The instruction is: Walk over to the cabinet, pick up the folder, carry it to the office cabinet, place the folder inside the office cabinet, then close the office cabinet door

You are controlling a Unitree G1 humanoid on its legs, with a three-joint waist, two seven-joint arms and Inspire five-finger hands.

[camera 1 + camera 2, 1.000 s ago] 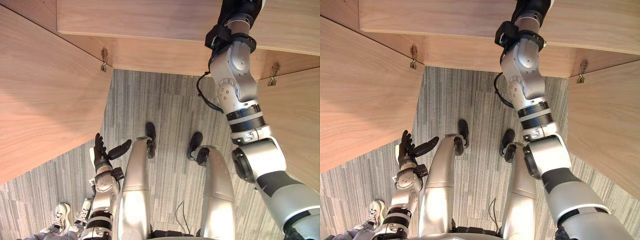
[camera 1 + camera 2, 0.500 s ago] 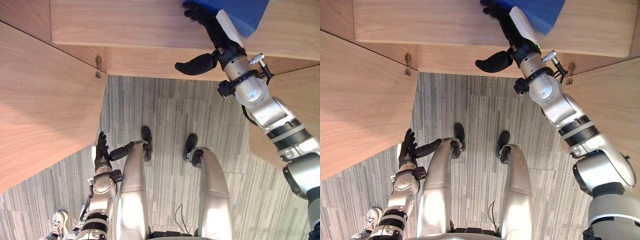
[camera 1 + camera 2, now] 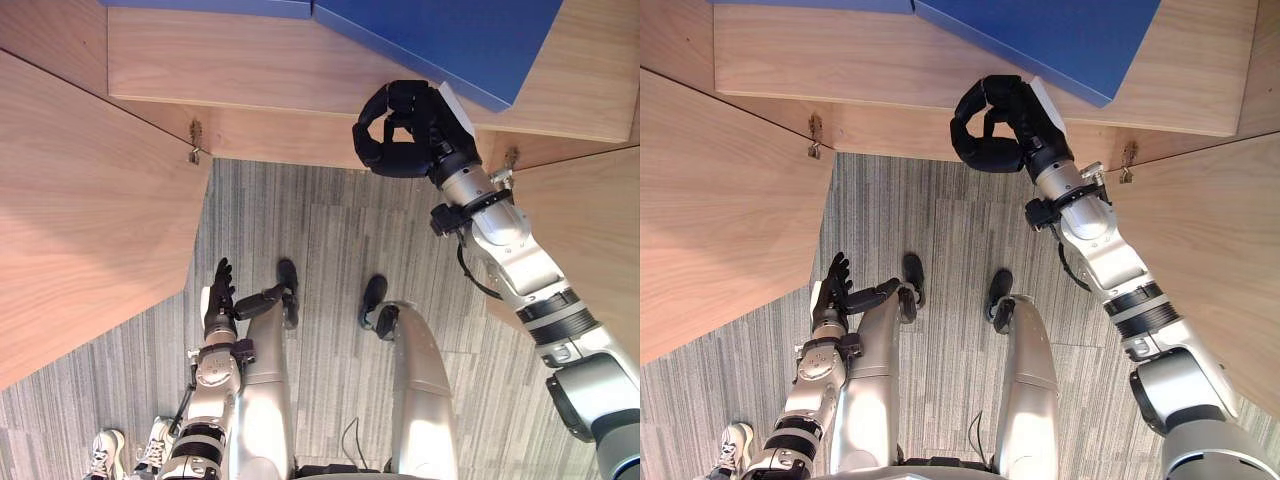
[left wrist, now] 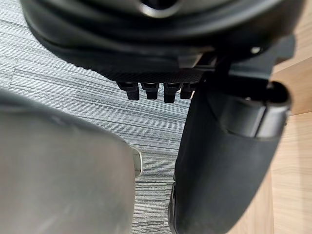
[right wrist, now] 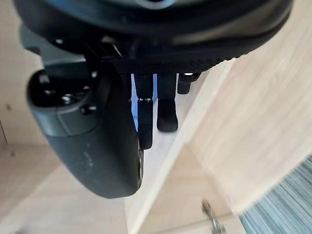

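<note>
A blue folder lies flat on the wooden cabinet shelf, its corner just short of the shelf's front edge. A second blue edge shows further left on the same shelf. My right hand hangs just below and in front of the folder's corner, fingers curled to meet the thumb with nothing inside them. In the right wrist view a sliver of the blue folder shows between the curled fingers. My left hand is low by my side, fingers straight, holding nothing.
The cabinet's left door and right door stand swung open on either side, with hinges at the shelf's corners. Grey striped carpet lies below. A person's shoes stand at the lower left.
My right hand has drawn back from the shelf to just in front of the folder's corner, and its straight fingers have curled shut. The view has shifted and takes in more of the folder.
</note>
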